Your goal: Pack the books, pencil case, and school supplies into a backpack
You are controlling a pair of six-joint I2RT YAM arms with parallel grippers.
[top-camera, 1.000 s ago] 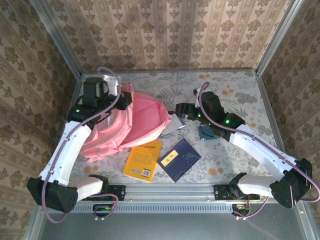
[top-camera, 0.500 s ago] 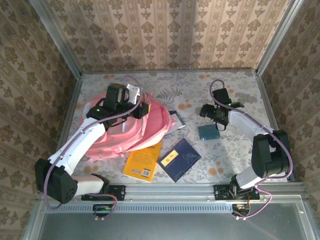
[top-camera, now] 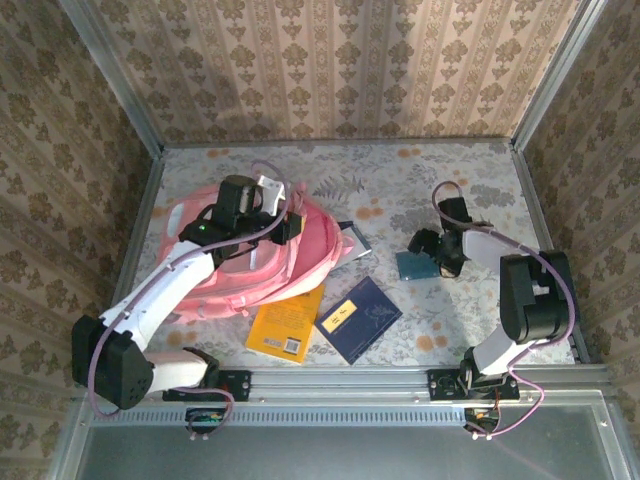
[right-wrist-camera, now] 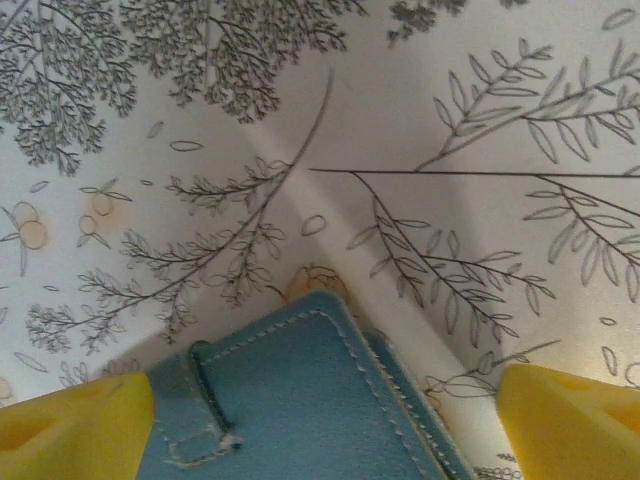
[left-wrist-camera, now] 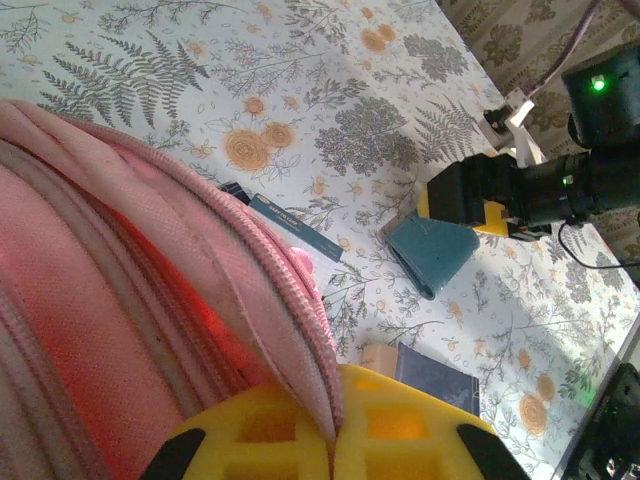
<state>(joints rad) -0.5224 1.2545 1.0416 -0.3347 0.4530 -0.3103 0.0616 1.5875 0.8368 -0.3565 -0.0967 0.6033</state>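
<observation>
The pink backpack (top-camera: 240,262) lies at the left. My left gripper (top-camera: 286,224) is shut on its zipper edge (left-wrist-camera: 300,340), the fabric pinched between the yellow fingers (left-wrist-camera: 400,435). My right gripper (top-camera: 427,248) stands open low over the teal square (top-camera: 412,265), whose stitched corner (right-wrist-camera: 300,400) lies between the fingers (right-wrist-camera: 70,430). The yellow book (top-camera: 287,320) and the navy book (top-camera: 358,318) lie flat near the front. A silvery-grey pad (top-camera: 347,245) lies by the backpack, and a slim grey-teal bar (left-wrist-camera: 295,228) lies next to the bag. The pencil case is hidden.
Metal rails and patterned walls close in the flowered table (top-camera: 450,180) on three sides. The right arm's forearm (top-camera: 530,290) is folded back near the right wall. The left arm (top-camera: 150,300) reaches over the backpack's left side.
My left gripper has moved right and nearer along the backpack's edge, still shut on it. My right gripper has swung from beside the pad to the right and down over the teal square.
</observation>
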